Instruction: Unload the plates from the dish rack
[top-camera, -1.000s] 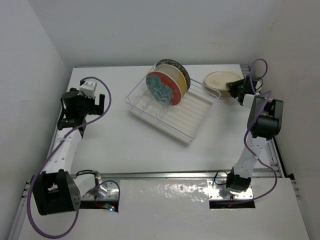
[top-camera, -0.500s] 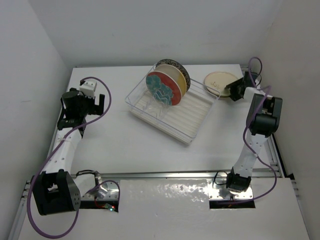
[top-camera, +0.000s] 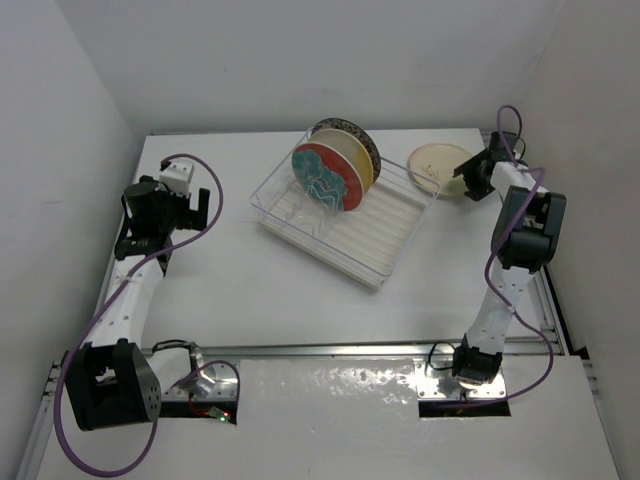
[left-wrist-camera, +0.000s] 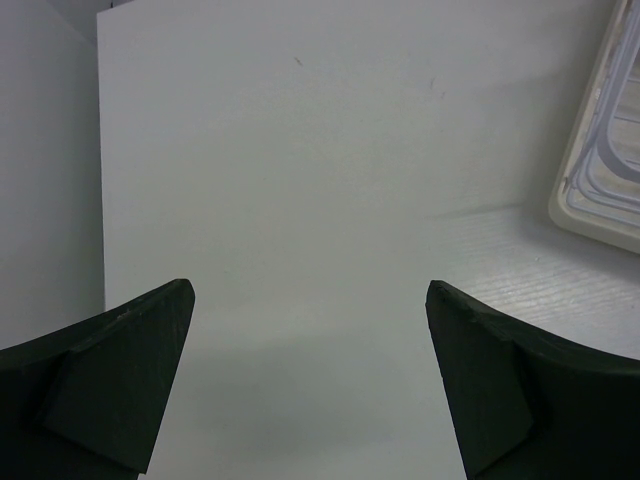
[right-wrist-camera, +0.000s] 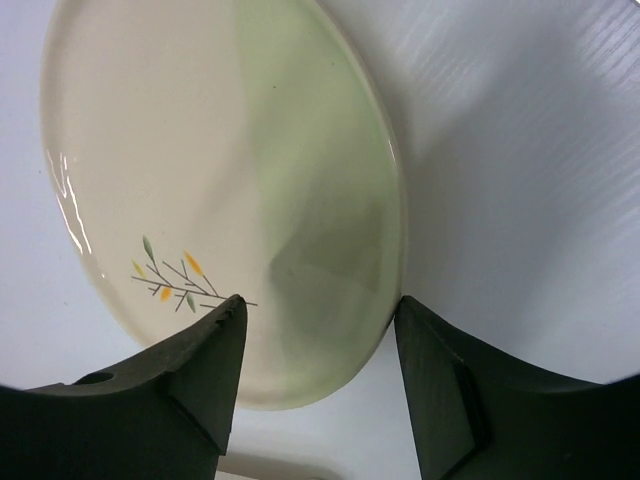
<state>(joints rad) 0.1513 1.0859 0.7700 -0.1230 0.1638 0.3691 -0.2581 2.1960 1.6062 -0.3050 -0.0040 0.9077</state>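
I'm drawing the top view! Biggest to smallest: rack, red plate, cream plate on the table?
1. Rack, clearly largest.
2-3. Red plate and cream plate look about alike. The red one stands on edge in the rack, so I won't rank them.

right gripper (top-camera: 466, 180) | over the last 1 s opened wider and lowered a little at the cream plate (top-camera: 438, 163) | now at the plate's rim on the side farthest from the rack | more of the plate's face uncovered
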